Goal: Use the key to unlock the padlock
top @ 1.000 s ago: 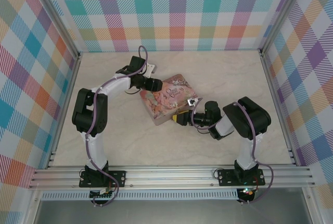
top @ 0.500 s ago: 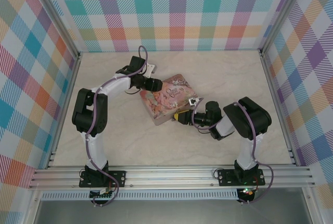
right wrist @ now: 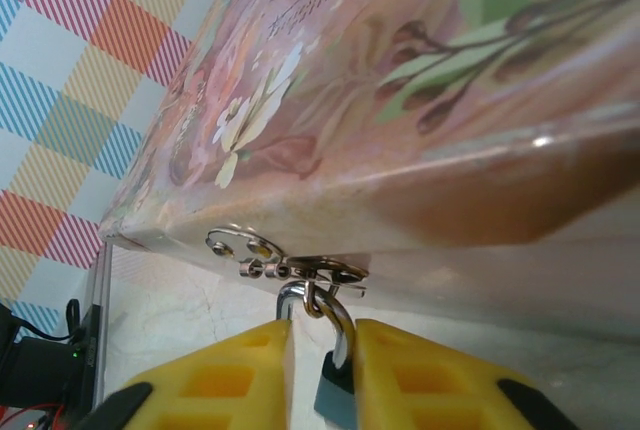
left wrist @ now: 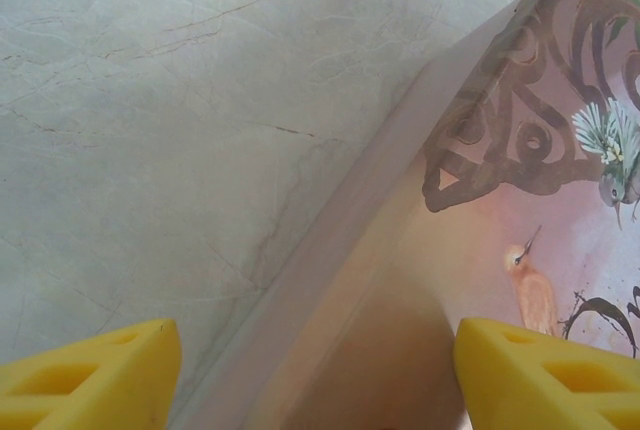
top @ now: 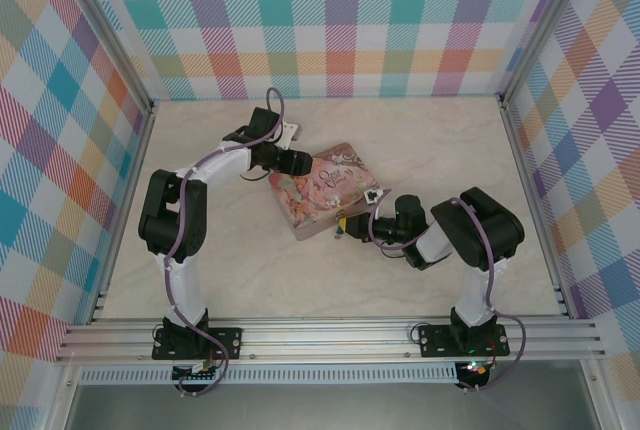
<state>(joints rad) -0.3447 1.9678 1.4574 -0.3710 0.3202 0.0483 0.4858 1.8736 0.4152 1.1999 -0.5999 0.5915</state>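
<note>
Steadying grip: tiny blue padlock (right wrist: 336, 390) between closing right yellow fingers (right wrist: 395, 375); pink illustrated rectangular tin (top: 322, 190) straddled by parted left fingers (left wrist: 95, 370). Shackle (right wrist: 318, 305) should be kept untwisted.

The padlock (right wrist: 335, 390) body is mostly hidden between the right pincer (right wrist: 322, 375) fingers, cut off below.

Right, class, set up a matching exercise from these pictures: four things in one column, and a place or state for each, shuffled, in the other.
Things:
1. padlock
2. pink tin
3. left gripper
4. metal hasp

Places or states:
A. open, straddling the tin's corner
B. lying on the table between both arms
C. between the right gripper's closing yellow fingers
D. fixed to the tin's edge, shackle hooked through it

Pairs: 1-C, 2-B, 3-A, 4-D
</note>
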